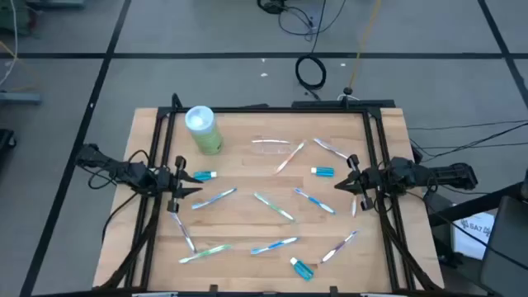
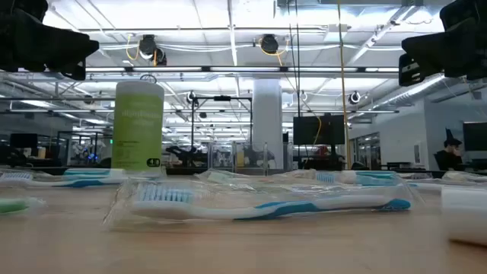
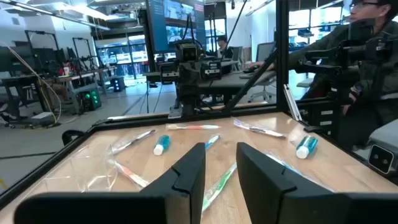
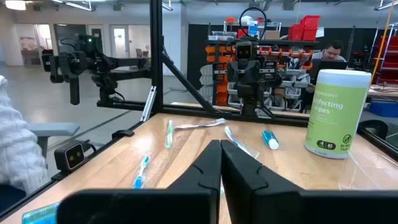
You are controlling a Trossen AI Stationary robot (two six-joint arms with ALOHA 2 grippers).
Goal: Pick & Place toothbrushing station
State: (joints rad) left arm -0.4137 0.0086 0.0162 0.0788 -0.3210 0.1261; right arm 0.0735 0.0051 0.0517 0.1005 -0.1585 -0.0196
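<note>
Left tool [image 1: 188, 183]: hangs above the worktop's left edge, pointing inward. In its own wrist view the two dark fingers [image 3: 189, 171] stand a little apart with a green brush on the wood showing in the gap; nothing is held between them and they touch nothing.
Right tool [image 1: 345, 183]: hangs above the worktop's right edge, pointing inward toward the left one. Its fingers [image 4: 207, 167] are pressed together, clenched on nothing.
Worktop [image 1: 247, 173]: pale wood inside a black frame.
Toothbrushes: scattered flat across the wood, well below both tools. One blue brush [image 1: 214, 198] lies just in front of the left tool; one [image 1: 274, 206] lies near the centre; one blue-and-white brush in clear wrap [image 2: 266, 202] fills the foreground of the low view.
Clear cup [image 1: 271, 147]: lies on its side toward the far edge, near the middle.
Tubes: three small blue tubes with white caps, all lying flat. One [image 1: 203, 176] is near the left tool, one [image 1: 322, 172] near the right tool, one [image 1: 302, 267] at the near edge.
Green canister [image 1: 203, 129]: stands upright at the far left corner, pale blue lid on.
Person [image 3: 360, 68]: seated beyond the worktop, seen in the left wrist view.
</note>
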